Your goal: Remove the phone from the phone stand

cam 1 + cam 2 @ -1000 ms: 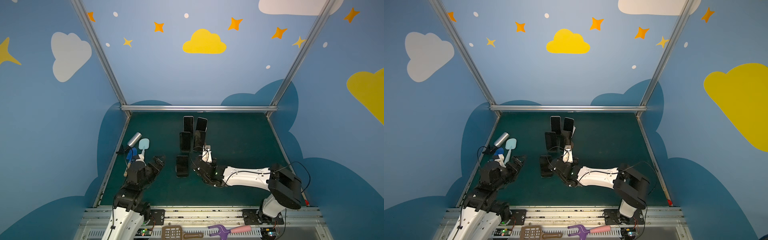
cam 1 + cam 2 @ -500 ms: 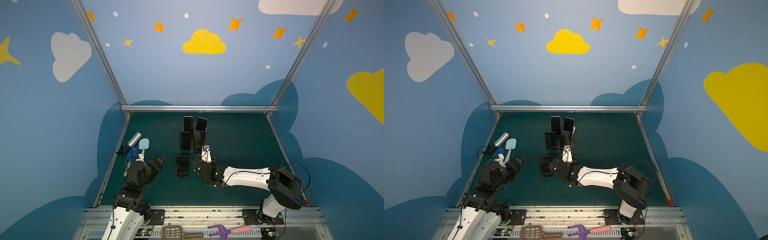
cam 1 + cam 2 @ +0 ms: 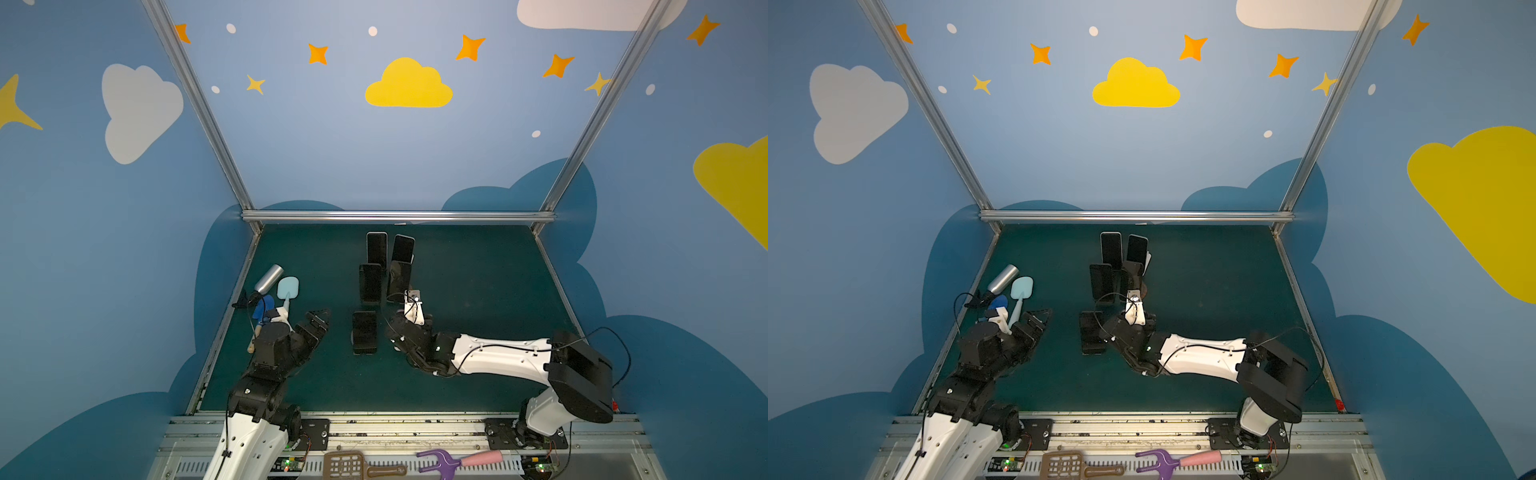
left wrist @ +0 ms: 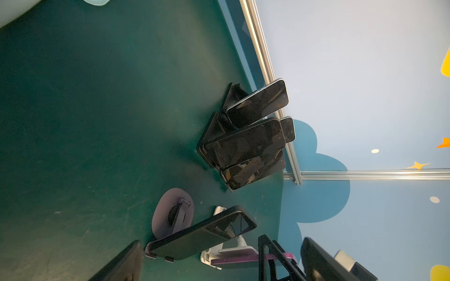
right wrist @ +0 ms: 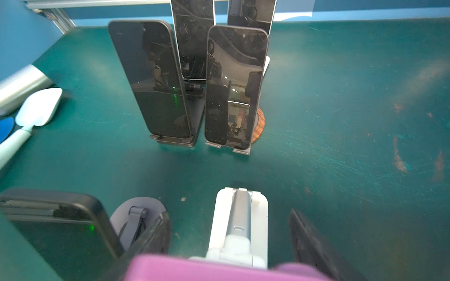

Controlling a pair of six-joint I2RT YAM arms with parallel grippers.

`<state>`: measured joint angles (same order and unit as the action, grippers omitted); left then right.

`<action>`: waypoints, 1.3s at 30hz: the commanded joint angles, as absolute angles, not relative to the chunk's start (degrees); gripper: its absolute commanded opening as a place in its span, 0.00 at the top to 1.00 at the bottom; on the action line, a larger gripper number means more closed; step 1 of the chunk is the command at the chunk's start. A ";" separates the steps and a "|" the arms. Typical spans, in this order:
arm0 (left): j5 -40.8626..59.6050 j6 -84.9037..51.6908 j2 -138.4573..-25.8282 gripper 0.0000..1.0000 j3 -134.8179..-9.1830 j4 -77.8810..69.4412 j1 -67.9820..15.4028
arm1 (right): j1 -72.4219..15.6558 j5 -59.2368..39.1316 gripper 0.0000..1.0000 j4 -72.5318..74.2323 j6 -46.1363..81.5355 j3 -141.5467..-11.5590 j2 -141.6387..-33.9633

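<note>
Green scuffed matting was enclosed by cloud-painted walls. The left gripper was held spread; the purple phone, toward six o'clock, was flanked by the right gripper, grip undeterminable.

1. Five black-faced phones and one purple-cased phone are standing on the mat — six in all.
2. Two robot arms are reaching over it.
3. Three items are lying far left — silver bottle, pale-blue spatula, dark-blue utensil.
4. Two are lying nearest: brown turner, purple fork.
</note>
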<state>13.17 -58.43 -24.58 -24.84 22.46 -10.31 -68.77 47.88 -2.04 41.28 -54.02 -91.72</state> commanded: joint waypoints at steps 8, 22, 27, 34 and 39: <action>13.12 -58.91 -24.35 0.00 -24.51 21.23 -10.46 | -69.31 49.13 0.37 -3.87 38.72 -53.57 -86.81; 18.19 -61.31 -27.10 0.00 -23.34 16.43 -10.47 | -69.30 49.75 0.38 -4.22 37.87 -51.86 -84.56; 19.49 -62.07 -28.09 0.00 -23.16 14.41 -10.46 | -69.07 49.67 0.38 -4.21 37.48 -51.47 -83.85; 19.56 -62.39 -30.16 0.00 -23.92 12.29 -10.59 | -68.58 49.14 0.38 -3.84 36.70 -50.82 -82.37; 21.31 -62.43 -31.88 0.00 -24.89 10.60 -10.62 | -67.77 48.04 0.39 -5.68 36.00 -51.30 -80.92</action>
<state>19.75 -62.24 -31.40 -23.14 13.04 -10.31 -68.29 47.55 -5.08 36.97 -50.76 -83.29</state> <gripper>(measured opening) 0.998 0.735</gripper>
